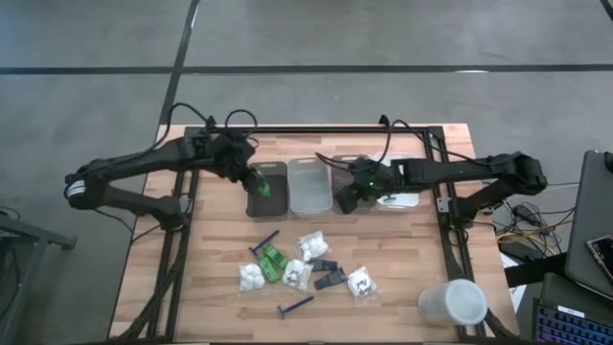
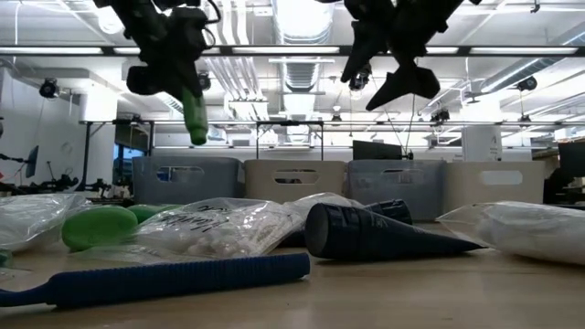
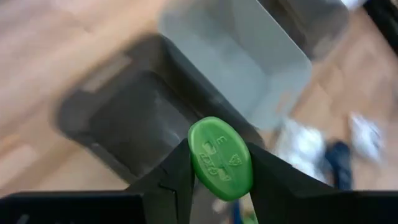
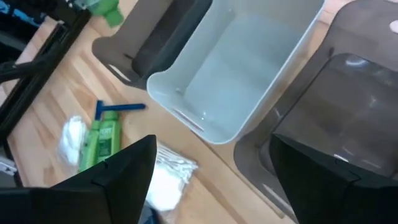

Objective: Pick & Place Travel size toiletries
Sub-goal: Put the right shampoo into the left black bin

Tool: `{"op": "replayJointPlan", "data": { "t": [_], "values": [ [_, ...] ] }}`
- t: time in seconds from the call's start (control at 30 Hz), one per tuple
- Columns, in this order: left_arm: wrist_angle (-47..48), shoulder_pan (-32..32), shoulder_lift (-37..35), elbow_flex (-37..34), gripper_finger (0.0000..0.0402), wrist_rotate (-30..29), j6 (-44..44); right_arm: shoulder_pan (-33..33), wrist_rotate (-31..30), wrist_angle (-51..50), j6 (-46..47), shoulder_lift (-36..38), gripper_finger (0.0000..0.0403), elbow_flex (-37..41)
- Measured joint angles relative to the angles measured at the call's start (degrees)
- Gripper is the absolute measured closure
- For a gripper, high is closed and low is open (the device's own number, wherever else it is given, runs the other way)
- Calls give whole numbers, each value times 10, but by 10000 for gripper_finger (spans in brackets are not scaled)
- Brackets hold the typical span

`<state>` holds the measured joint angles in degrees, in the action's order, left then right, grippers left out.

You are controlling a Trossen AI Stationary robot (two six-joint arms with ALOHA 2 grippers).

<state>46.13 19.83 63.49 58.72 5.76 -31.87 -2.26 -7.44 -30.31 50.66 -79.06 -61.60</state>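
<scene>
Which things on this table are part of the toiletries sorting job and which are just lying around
Part of the job:
green bottle held in the left gripper
green bottles on the table
puff packets
blue razors
black packets

Just lying about:
white cup

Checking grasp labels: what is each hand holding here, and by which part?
The left hand pinches a green bottle at its base end, above the dark bin. The right hand is open, holding nothing.
</scene>
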Motion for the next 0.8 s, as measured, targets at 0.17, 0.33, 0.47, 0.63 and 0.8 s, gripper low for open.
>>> {"op": "replayJointPlan", "data": {
  "t": [0.17, 0.33, 0.47, 0.63, 0.8],
  "values": [
    [1, 7, 32, 0, 278, 8, 32, 2, 1, 9, 8, -9, 107, 0],
    [5, 16, 70, 0, 278, 22, 50, 3, 2, 10, 17, -6, 113, 0],
    [4, 19, 102, 0, 278, 100, 71, 3, 2, 11, 19, -1, 117, 0],
    [2, 28, 147, 0, 278, 95, 99, 7, 2, 10, 23, 0, 111, 0],
    [-16, 38, 200, 0, 274, 86, 125, 9, 1, 10, 29, 0, 96, 0]
  ]
}}
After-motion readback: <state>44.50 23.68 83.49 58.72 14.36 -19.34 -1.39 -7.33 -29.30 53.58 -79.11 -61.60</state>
